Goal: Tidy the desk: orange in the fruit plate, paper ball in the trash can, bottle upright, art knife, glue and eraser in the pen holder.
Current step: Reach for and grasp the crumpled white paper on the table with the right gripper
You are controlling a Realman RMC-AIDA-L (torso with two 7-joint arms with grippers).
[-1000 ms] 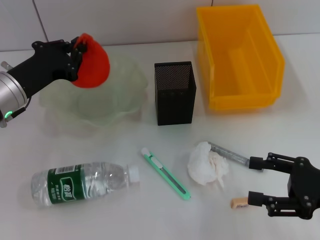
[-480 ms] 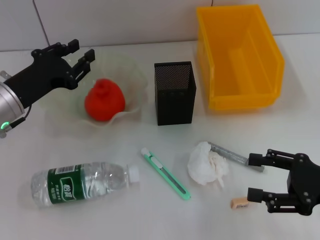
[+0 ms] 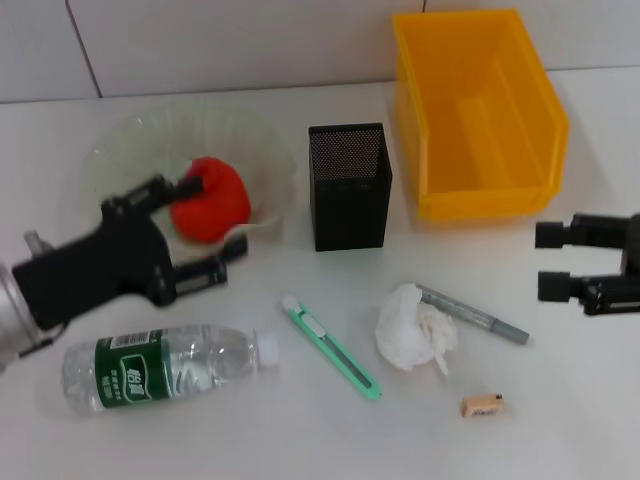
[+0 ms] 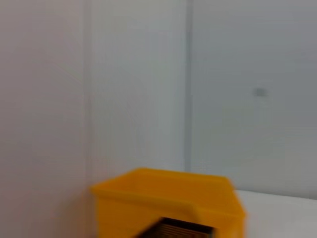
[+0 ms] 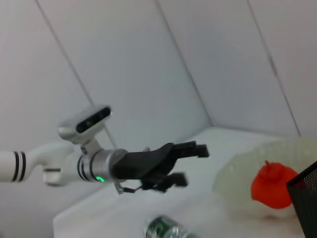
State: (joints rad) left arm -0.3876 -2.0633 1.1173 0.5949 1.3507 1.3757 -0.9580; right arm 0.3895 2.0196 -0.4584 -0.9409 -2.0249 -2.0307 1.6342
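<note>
**Orange in plate, both tools empty**

Head view: the orange (image 3: 210, 205) sits in the plate (image 3: 120, 150). The left tool (image 3: 205, 230) hangs spread and empty just in front of the plate, above the lying bottle (image 3: 160, 367). Knife (image 3: 331, 347), paper ball (image 3: 415, 328), glue (image 3: 472, 313) and eraser (image 3: 482, 405) lie on the table (image 3: 580, 400). The holder (image 3: 349, 186) stands beside the yellow bin (image 3: 478, 110). The right tool (image 3: 545, 261) is spread, near the bin.

Left wrist view: bin (image 4: 168, 198) and holder rim (image 4: 176, 229).

Right wrist view: left tool (image 5: 190, 163) spread; orange (image 5: 270, 183) in plate (image 5: 237, 171).
</note>
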